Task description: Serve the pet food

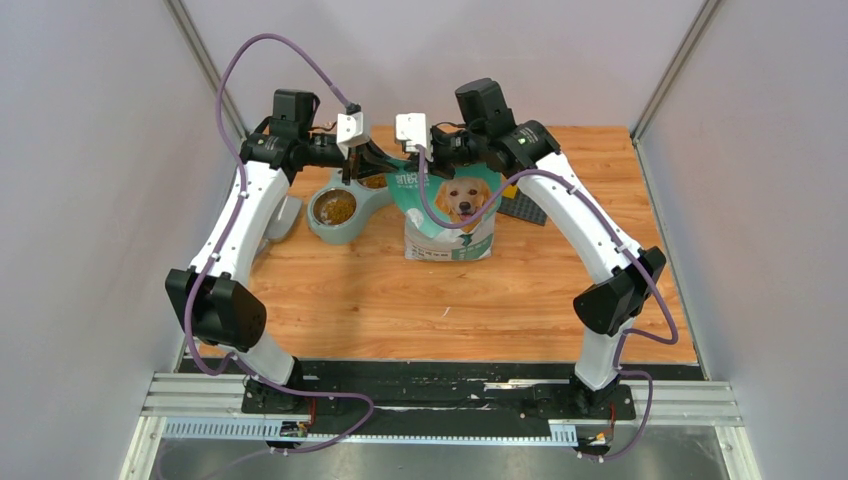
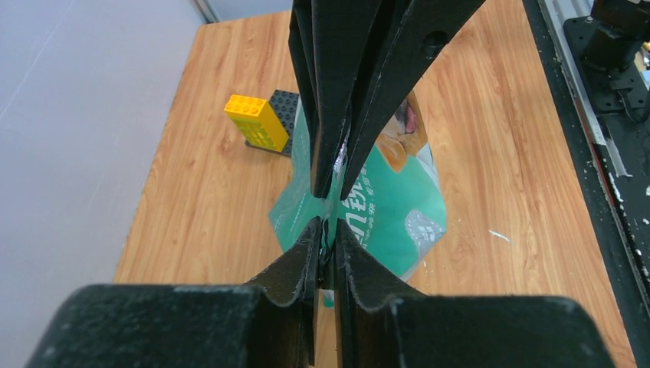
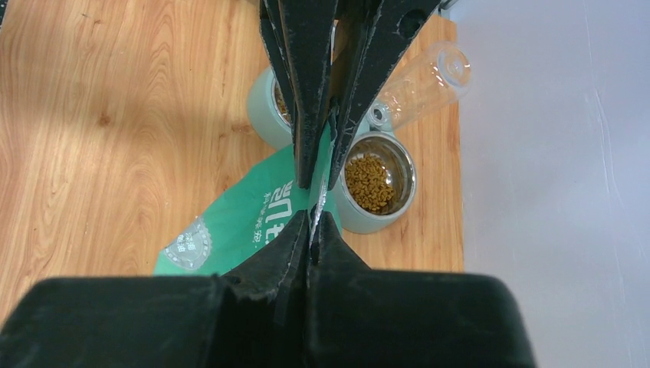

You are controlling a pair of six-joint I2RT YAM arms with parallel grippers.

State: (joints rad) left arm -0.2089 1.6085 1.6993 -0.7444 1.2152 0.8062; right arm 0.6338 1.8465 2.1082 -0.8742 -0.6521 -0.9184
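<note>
Between grey walls (image 1: 90,150), tabletop (image 1: 380,300), apparently pet food (image 1: 335,207)

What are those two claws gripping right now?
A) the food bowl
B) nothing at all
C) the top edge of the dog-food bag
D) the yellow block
C: the left claw and the right claw are each shut on the top edge of the green bag, close together.

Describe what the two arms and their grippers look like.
The left arm and right arm have white links and chunky black joints. A purple cable trails along each. The left gripper and right gripper have black, tapering fingers.
</note>
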